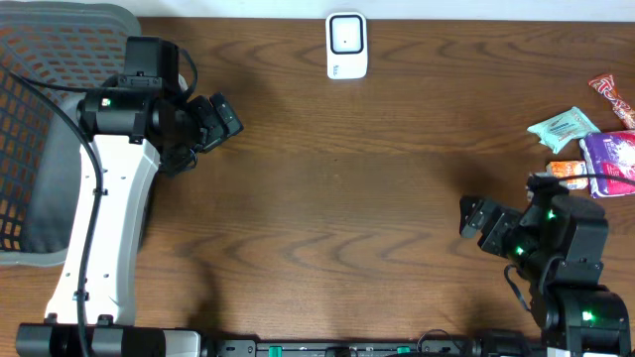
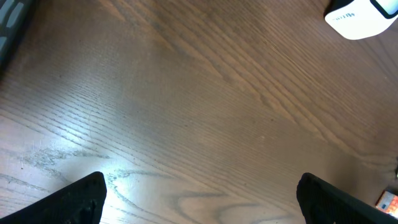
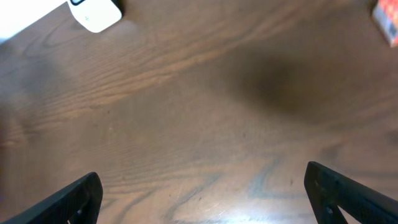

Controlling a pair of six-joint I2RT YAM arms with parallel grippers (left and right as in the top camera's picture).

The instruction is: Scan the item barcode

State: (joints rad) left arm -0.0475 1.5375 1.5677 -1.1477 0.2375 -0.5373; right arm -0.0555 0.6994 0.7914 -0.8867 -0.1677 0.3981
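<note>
The white barcode scanner [image 1: 346,45] stands at the far edge of the wooden table [image 1: 357,188], about midway across, its pale window facing up. It shows as a white corner at the upper right of the left wrist view [image 2: 360,18] and at the upper left of the right wrist view [image 3: 94,14]. The items to scan lie in a small heap at the far right edge: a teal packet [image 1: 564,127], a purple pouch [image 1: 609,159], a small orange pack [image 1: 568,171] and a red wrapper [image 1: 610,97] behind them. None of them is near the scanner, and none is in a grip.

The right gripper [image 1: 474,216] sits just left of that heap, turned away from it toward the table's middle. Its jaws stand wide, and its wrist view shows only bare wood between the two dark fingertips [image 3: 71,199]. The left gripper [image 1: 220,117] hovers over the left part of the table beside a dark mesh basket [image 1: 40,89], jaws likewise spread wide with nothing between them, fingertips [image 2: 78,199] over plain wood.

By my reading the task stands between items: nothing is being presented to the scanner, so a pick comes first. The next move likely calls for the right arm to swing back to the heap, settle its open jaws around one packet without dragging the neighbours, lift it, and carry it across to the scanner with the barcode side turned to the window. Which face carries the barcode cannot be told from here.
</note>
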